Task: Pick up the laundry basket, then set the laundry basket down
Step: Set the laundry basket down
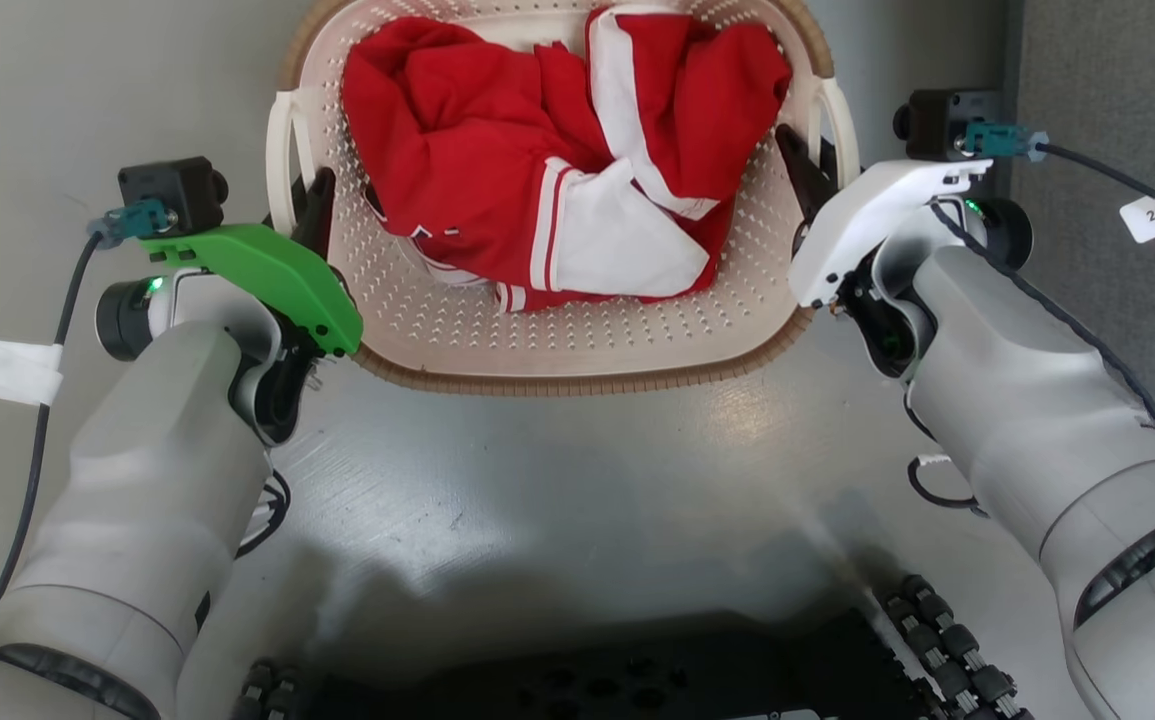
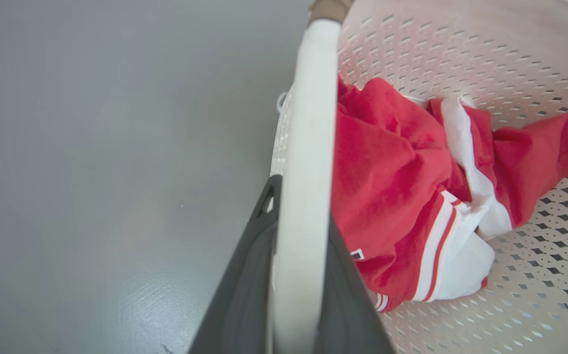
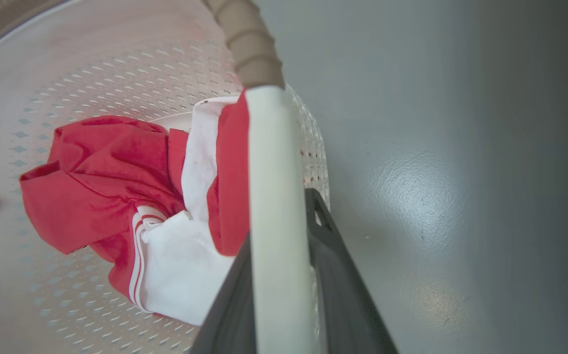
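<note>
**Between the two arms: basket clamped by both handles**

Right in front of the robot, at the top middle of the head view, sits the laundry basket (image 1: 557,378), cream and full of little holes, with a brown woven-look rim. It's hemmed in by an arm on each side.

The left gripper (image 1: 316,195) is closed down on the left handle (image 1: 280,160). In the left wrist view the white bar runs straight up between the two dark fingers (image 2: 244,295), one on the outside and one on the inside of the basket, both pressed against it with no gap I can see.

Same story on the other side. The right gripper (image 1: 803,168) is pinched onto the right handle (image 1: 842,120), and the right wrist view shows its fingers (image 3: 343,295) sandwiching the bar (again one inside, one outside).

Inside the basket there's a crumpled red and white garment (image 1: 557,170), bunched toward the far end and leaving the near part of the perforated wall bare.

Under everything is a smooth grey floor (image 1: 537,480) with some glare on it. I honestly can't tell whether the basket is resting on the floor or hanging just above it. The robot's black base (image 1: 637,680) is at the bottom edge of the head view.
</note>
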Robot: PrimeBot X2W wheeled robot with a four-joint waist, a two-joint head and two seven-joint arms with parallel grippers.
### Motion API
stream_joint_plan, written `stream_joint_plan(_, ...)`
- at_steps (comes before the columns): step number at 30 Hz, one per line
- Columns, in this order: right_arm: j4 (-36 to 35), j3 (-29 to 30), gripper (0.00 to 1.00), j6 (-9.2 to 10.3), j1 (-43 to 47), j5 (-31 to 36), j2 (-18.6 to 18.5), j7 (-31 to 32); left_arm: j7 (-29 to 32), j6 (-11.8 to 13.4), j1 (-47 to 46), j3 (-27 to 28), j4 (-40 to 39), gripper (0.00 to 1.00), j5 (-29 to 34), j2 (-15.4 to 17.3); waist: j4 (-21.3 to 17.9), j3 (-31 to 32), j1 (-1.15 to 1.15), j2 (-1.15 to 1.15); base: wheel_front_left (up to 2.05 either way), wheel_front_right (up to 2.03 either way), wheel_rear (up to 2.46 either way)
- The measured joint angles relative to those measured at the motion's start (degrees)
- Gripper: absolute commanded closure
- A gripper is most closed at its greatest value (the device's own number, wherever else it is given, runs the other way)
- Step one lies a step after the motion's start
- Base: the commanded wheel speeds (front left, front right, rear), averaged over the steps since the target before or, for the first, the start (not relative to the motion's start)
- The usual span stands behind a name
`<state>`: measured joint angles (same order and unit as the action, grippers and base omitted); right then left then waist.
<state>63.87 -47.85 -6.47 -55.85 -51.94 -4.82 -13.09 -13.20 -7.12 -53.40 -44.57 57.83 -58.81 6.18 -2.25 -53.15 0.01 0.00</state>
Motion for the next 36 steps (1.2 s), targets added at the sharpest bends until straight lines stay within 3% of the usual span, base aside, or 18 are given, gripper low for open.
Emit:
stream_joint_plan(10,0.88,0.10,0.99,-0.02,-0.32,-0.10,0.43,-0.57,-0.24,0.00,-0.54,-0.09,0.64,1.00,-0.02,-0.10,0.08,-0.97,0.00,0.00,0.00,0.00,0.00)
stream_joint_plan(11,1.12,0.26,0.49,-0.05,-0.33,-0.26,0.54,-0.57,-0.25,0.00,-0.54,-0.11,0.64,0.62,-0.04,-0.15,0.06,-1.04,0.00,0.00,0.00,0.00,0.00)
stream_joint_plan(12,1.32,0.29,0.00,-0.09,-0.33,-0.41,0.57,-0.57,-0.56,0.00,-0.55,-0.02,0.62,0.16,-0.30,-0.24,0.04,-1.09,0.00,0.00,0.00,0.00,0.00)
stream_joint_plan(13,1.43,0.29,0.00,-0.42,-0.32,-0.46,0.55,-0.57,-0.73,0.00,-0.65,0.05,0.62,0.00,-0.62,-0.22,0.02,-1.13,0.00,0.00,0.00,0.00,0.00)
stream_joint_plan(36,3.19,0.13,0.00,-0.65,-0.46,-0.47,1.01,-1.08,-1.03,0.00,-0.86,-1.53,1.74,0.00,-1.02,-0.03,-0.22,0.86,-0.01,0.00,0.00,0.00,0.00)
